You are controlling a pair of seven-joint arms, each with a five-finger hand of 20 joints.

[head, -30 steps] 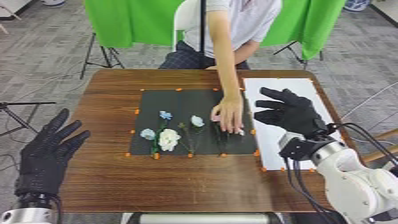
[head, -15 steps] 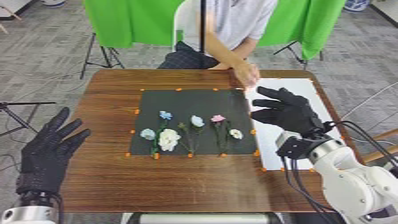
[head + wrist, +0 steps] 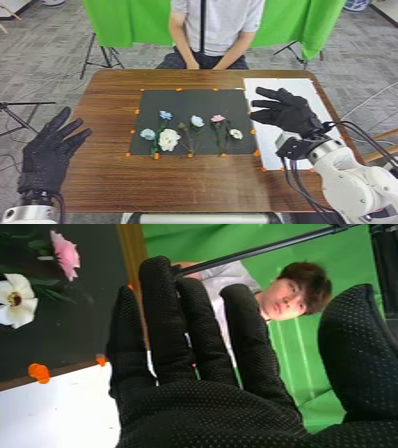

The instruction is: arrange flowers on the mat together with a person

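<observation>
Head view: left hand (image 3: 43, 162), right hand (image 3: 291, 117), both empty, fingers open; white flower (image 3: 19, 310) cut off in right wrist view.

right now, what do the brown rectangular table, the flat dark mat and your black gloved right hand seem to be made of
The brown table looks like wood or laminate, with streaky grain and slight sheen. The flat dark mat could be paper or thin felt: even, without gloss. The black gloved right hand looks covered in matte fabric, dotted with tiny pale specks.
</observation>
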